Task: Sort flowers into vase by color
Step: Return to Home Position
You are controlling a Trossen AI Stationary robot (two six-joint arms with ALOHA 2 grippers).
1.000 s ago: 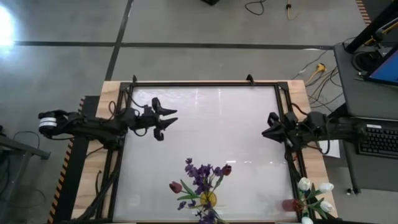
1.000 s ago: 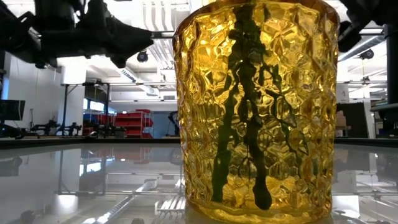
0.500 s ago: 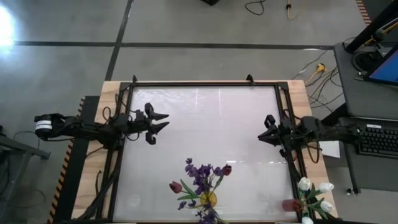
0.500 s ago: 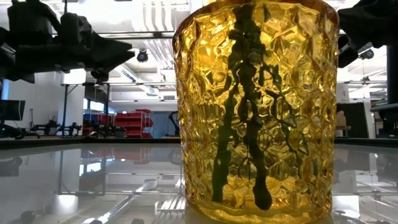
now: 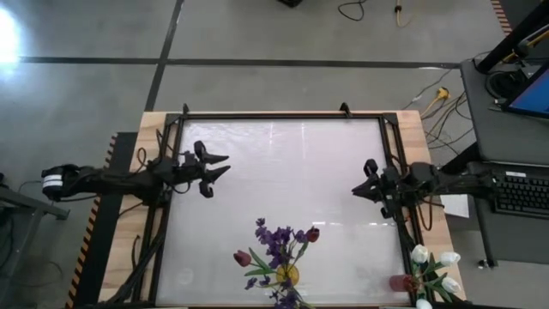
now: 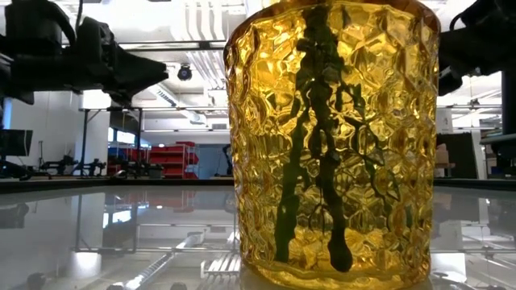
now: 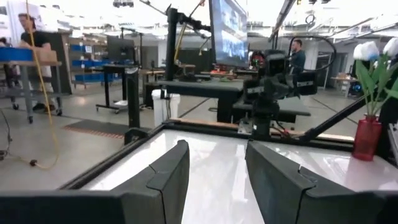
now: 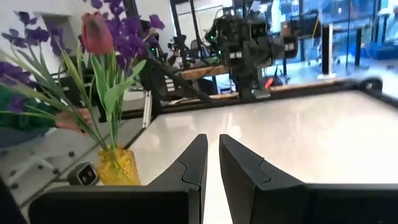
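left gripper (image 7: 216, 146) open, empty | right gripper (image 8: 213, 138) almost closed, empty | yellow vase (image 6: 330, 145) — top cut off, low view

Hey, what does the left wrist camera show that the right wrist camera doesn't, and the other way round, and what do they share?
Only the left wrist view shows the red vase holding the white flowers, near the table's edge, beyond the open left gripper. Only the right wrist view shows the yellow vase with a dark red flower and purple flowers, off to one side of the right gripper. Both show the white table and the opposite arm across it: the right arm in one, the left arm in the other.
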